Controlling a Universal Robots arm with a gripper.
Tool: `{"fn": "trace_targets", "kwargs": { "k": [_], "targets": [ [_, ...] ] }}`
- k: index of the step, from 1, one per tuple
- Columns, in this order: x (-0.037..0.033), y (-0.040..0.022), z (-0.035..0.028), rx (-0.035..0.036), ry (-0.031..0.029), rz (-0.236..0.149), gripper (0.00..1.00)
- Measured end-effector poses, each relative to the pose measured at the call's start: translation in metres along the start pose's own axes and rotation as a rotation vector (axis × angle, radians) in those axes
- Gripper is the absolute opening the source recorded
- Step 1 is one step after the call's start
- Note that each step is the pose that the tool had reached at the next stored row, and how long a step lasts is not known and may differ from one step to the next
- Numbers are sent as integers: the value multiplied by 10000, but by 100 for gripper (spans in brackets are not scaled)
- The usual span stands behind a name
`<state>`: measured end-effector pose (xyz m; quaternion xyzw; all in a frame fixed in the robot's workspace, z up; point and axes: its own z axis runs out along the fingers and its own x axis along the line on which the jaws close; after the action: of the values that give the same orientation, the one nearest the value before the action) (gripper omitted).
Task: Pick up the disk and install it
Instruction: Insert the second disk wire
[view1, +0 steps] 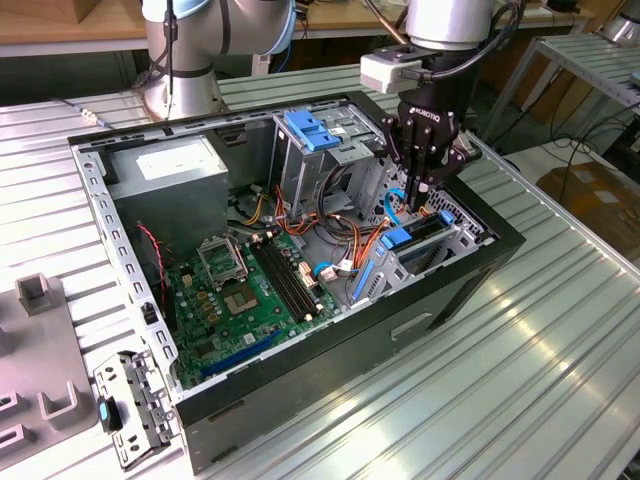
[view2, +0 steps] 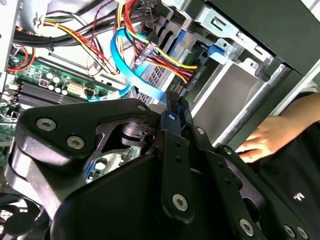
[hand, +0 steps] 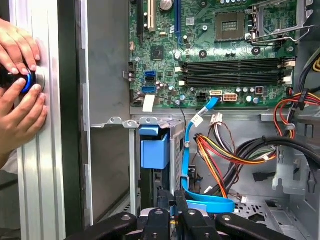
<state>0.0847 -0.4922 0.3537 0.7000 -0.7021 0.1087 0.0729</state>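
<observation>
In the exterior view, the green circuit board (view1: 250, 290) lies at the left of the open computer case (view1: 330, 350). Right of it the disk (view1: 400, 238) stands slotted in its bay, apparently seated. Just above it is the gripper (view1: 415, 198), fingers pressed together. The first wrist view adds 2 hands (hand: 22, 110) outside the case.

We see the gripper (view1: 417, 195) at the top of the computer case (view1: 330, 345), right of centre in the exterior view — hemmed by the grey drive cage (view1: 325, 155), a blue cable (view1: 392, 203) and bundled wires (view1: 345, 240). Above the motherboard (view1: 250, 290) lies open room.
</observation>
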Motion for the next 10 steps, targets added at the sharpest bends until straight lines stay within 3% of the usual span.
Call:
{"fn": "trace_targets", "kwargs": {
  "k": [2,4,6,7,8,10],
  "targets": [
    [31,0,13,22,-216,15,16],
    [61,1,27,63,-349,31,16],
    [76,28,40,447,-399,128,16],
    [78,43,42,544,-451,155,16],
    [95,62,52,636,-594,189,16],
    [118,89,65,700,-750,217,16]
  ]
}}
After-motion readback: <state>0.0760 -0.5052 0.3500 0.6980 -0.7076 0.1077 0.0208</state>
